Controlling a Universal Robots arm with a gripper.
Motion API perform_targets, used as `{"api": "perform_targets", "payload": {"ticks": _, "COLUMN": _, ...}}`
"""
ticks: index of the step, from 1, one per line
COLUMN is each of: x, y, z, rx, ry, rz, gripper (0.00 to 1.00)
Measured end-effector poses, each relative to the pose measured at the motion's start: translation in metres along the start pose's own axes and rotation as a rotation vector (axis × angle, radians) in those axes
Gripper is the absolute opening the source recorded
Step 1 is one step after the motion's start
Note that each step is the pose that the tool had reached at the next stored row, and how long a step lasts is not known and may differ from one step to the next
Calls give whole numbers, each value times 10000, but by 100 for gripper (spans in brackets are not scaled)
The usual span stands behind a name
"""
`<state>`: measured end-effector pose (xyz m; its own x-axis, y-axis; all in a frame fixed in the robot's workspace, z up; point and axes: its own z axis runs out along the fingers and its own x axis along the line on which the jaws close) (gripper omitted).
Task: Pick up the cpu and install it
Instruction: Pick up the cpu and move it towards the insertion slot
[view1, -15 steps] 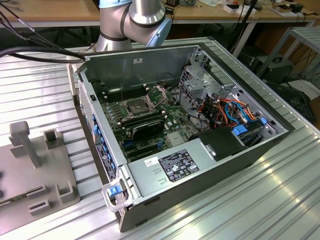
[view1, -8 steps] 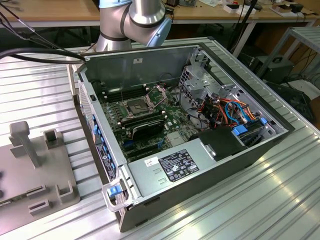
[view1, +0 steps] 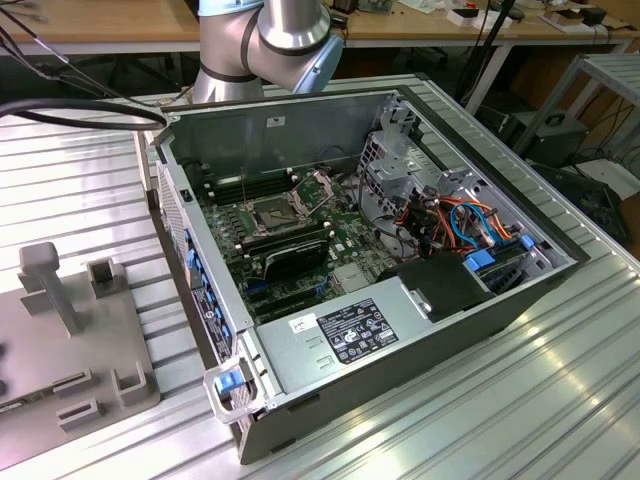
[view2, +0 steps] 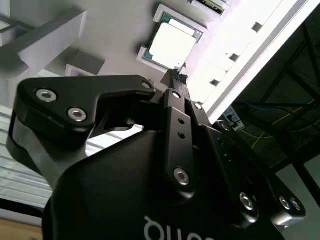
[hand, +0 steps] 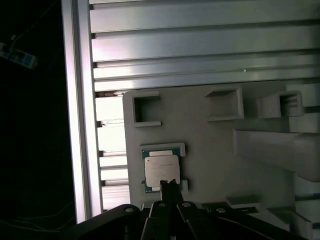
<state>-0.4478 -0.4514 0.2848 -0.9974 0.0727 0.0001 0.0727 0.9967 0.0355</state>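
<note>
Operator: Where is the cpu right now?

Guide: In both wrist views you see the cpu (hand: 161, 169) (view2: 170, 46), a small square chip with a pale metal top and a green border. It lies flat in a shallow walled nest (hand: 180, 146) on the grey fixture plate (hand: 210, 150). The plate rests on the slatted aluminium table (hand: 200, 50), close to the table's edge rail.

Operator: And the claw?

Guide: Your gripper (hand: 167, 184) (view2: 176, 80) hangs over the plate. Its black fingers are pressed together into one narrow tip and pinch nothing. The tip lines up with one edge of the cpu, but you cannot tell whether it touches the chip.

Operator: What about the computer?

Guide: In the exterior view, the open computer case (view1: 280, 125) lies on its side on the table. It sits toward the exterior view's right of the fixture plate (view1: 80, 340). On the green motherboard (view1: 340, 240) inside, the socket (view1: 272, 212) shows as a dark square with its metal frame raised. The arm (view1: 265, 40), grey with a blue joint cap, rises behind the case.
</note>
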Motion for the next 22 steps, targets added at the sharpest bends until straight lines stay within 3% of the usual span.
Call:
{"api": "perform_targets", "payload": {"ticks": 8, "x": 13, "y": -12, "z": 113, "rx": -1, "ry": 0, "rz": -6, "gripper": 11}}
{"api": "perform_targets", "payload": {"ticks": 14, "x": 15, "y": -35, "z": 241, "rx": 0, "ry": 0, "rz": -9, "gripper": 11}}
{"api": "perform_targets", "payload": {"ticks": 22, "x": 15, "y": -35, "z": 251, "rx": 2, "ry": 1, "rz": -10, "gripper": 11}}
